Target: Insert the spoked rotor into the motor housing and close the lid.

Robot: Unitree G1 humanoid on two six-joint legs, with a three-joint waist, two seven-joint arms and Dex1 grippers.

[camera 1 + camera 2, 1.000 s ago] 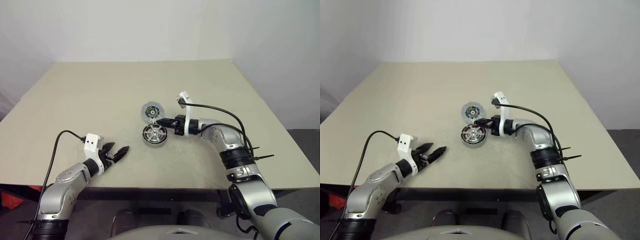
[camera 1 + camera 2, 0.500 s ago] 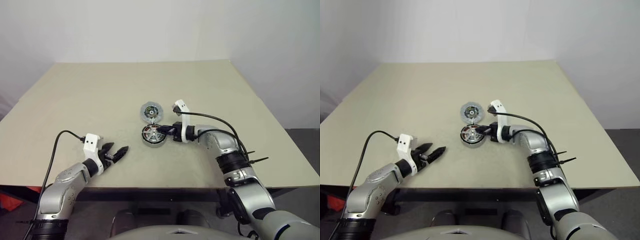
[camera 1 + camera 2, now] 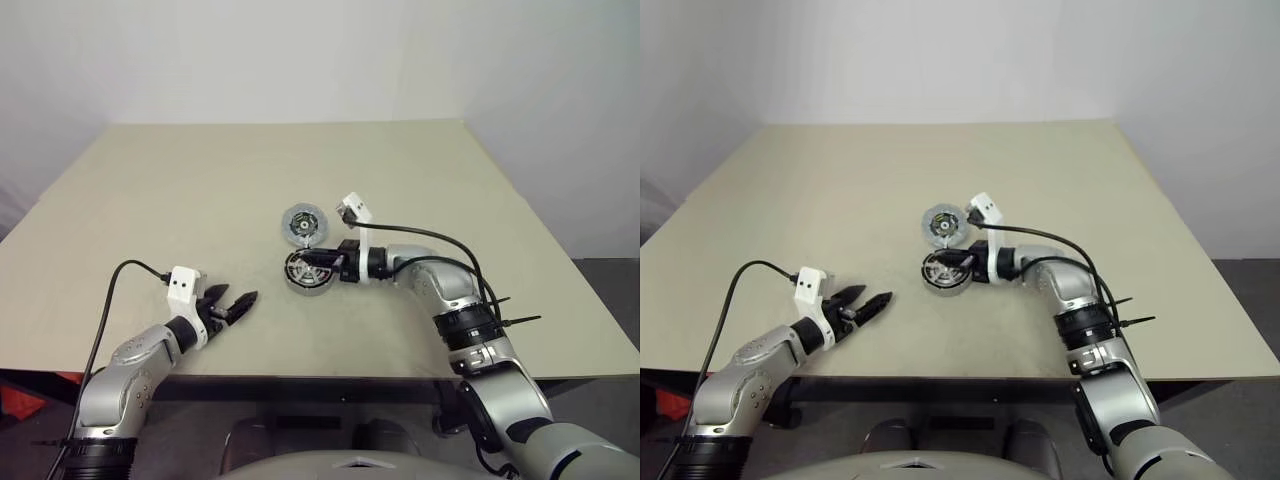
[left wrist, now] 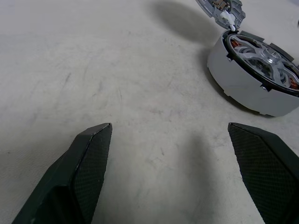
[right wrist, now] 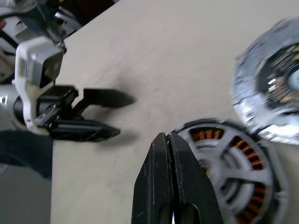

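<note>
- Right gripper (image 5: 169, 140) has its two black fingers pressed flat together, clenched on nothing, the tips poised over the far part of the motor housing (image 3: 309, 271); from the head views it reaches in from the housing's 3 o'clock side.
- Spoked rotor (image 4: 271, 63) sits inside the housing, a flat silver wheel with broad spokes and a small round hub, ringed by a dark rim.
- Between the spokes the copper-orange windings show through.
- Housing itself is a shallow round cup with a smooth pale grey wall, standing flat on the table (image 3: 200, 200) near its middle.
- Lid (image 3: 302, 223) lies open at the housing's 11 o'clock, touching its edge, a grey disc with dark and green bits at the centre facing up.
- Left gripper (image 3: 232, 306) is at the housing's 8 o'clock, well apart from it, by the table's near edge; its textured black fingers (image 4: 88, 163) are spread wide and released, with bare tabletop between them.
- Tabletop is matt beige, faintly scuffed.
</note>
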